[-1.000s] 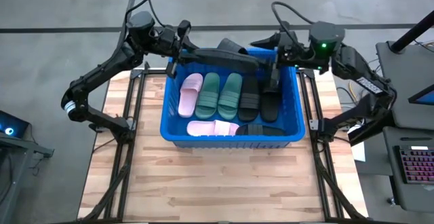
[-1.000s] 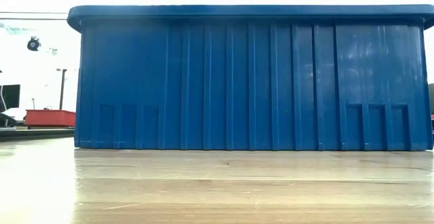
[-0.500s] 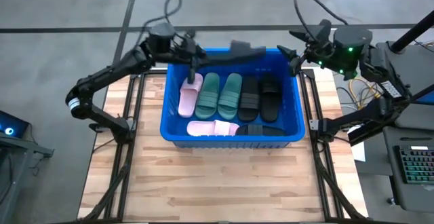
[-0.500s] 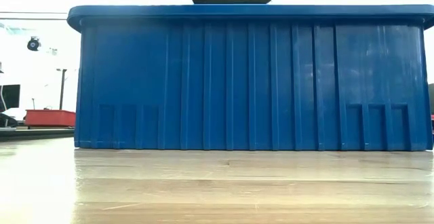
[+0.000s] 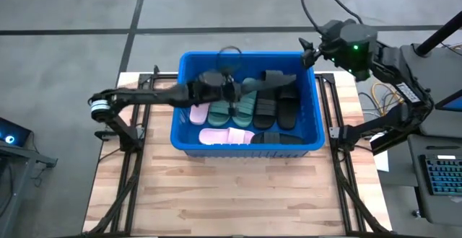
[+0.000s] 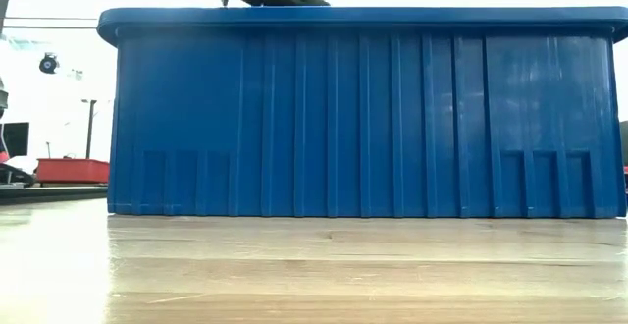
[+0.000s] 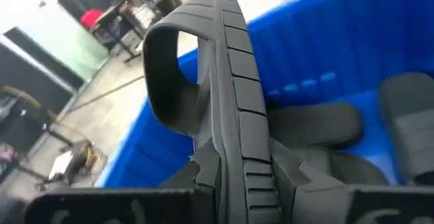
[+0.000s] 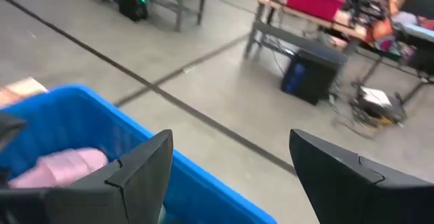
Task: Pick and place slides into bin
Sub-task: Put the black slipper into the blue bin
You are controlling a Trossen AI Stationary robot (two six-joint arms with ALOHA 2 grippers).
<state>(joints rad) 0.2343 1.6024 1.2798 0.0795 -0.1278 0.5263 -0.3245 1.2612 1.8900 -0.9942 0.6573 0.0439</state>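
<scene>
The blue bin (image 5: 186,138) stands at the table's far middle and fills the low view (image 6: 363,118). In it lie pink (image 5: 198,112), sage green (image 5: 220,107) and black (image 5: 287,102) slides in a row, with a pink (image 5: 224,135) and a black one (image 5: 280,138) along the near wall. My left gripper (image 5: 232,97) reaches over the bin's middle, shut on another black slide (image 5: 271,79). My right gripper (image 5: 307,50) is open and empty above the bin's far right corner. My left gripper pinches one end of the black slide (image 7: 230,163) between its two fingers (image 7: 203,176), one on each flat face. The fingers come level from the table's left and lie along the slide. The slide stands on edge, strap (image 7: 166,68) to one side, clear above the slides in the bin.
The bin's rim (image 8: 88,105) shows below my right gripper, with a pink slide (image 8: 61,166) inside. Bare wooden table (image 5: 238,195) lies in front of the bin. Metal frame rails (image 5: 137,166) run along both table sides.
My left gripper has carried the black slide from the bin's far left rim toward the table's near and right edges, to above the bin's middle, and lower. My right gripper has moved level above the bin toward its far right corner.
</scene>
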